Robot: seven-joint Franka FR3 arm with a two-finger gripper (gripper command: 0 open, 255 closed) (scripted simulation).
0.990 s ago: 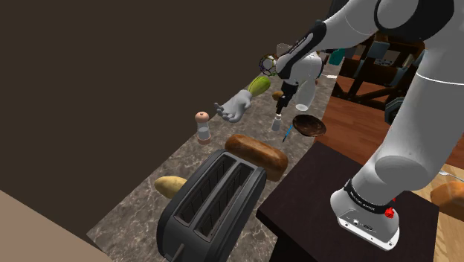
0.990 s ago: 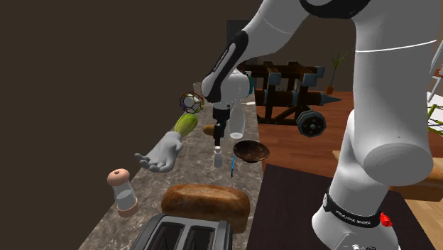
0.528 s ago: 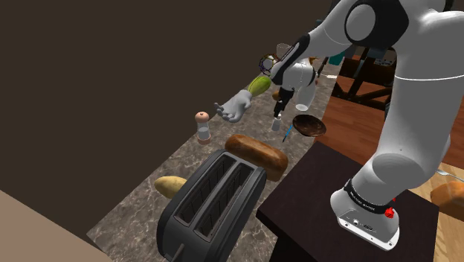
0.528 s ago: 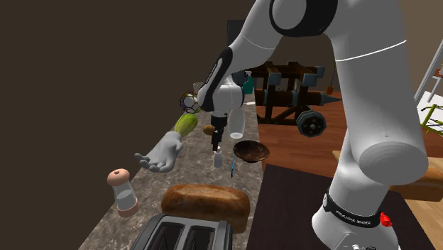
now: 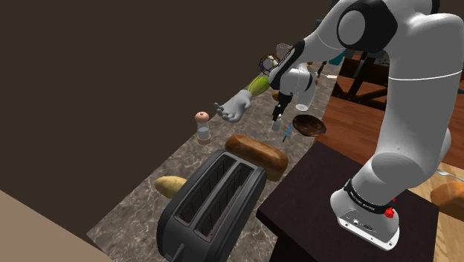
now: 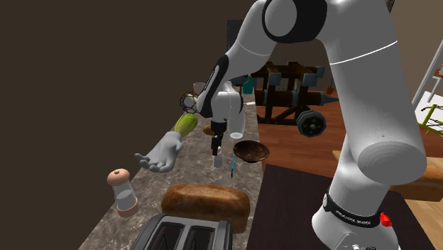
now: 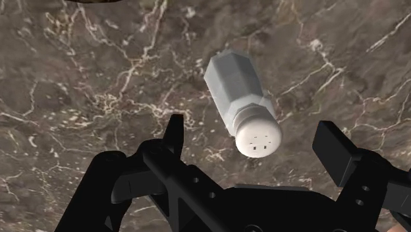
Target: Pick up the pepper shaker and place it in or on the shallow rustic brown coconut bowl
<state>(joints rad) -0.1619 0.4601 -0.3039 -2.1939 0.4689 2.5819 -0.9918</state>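
The pepper shaker is a small white faceted bottle with a holed cap, standing on the dark marble counter. My black gripper hangs straight above it, open, with a finger on either side of the cap and neither touching. In the shoulder view the gripper sits just over the shaker, and the shallow brown bowl lies close to that view's right of it. In the second exterior view the gripper is above the shaker, with the bowl beside it.
A blue pen lies between shaker and bowl. A clear glass stands behind the gripper. A grey hand sculpture, a brown-capped shaker, a bread loaf, a toaster and a potato sit along the counter.
The gripper has come down closer to the pepper shaker while staying open. The arm's upper links have swung toward the shoulder view's left. Nothing on the counter has moved.
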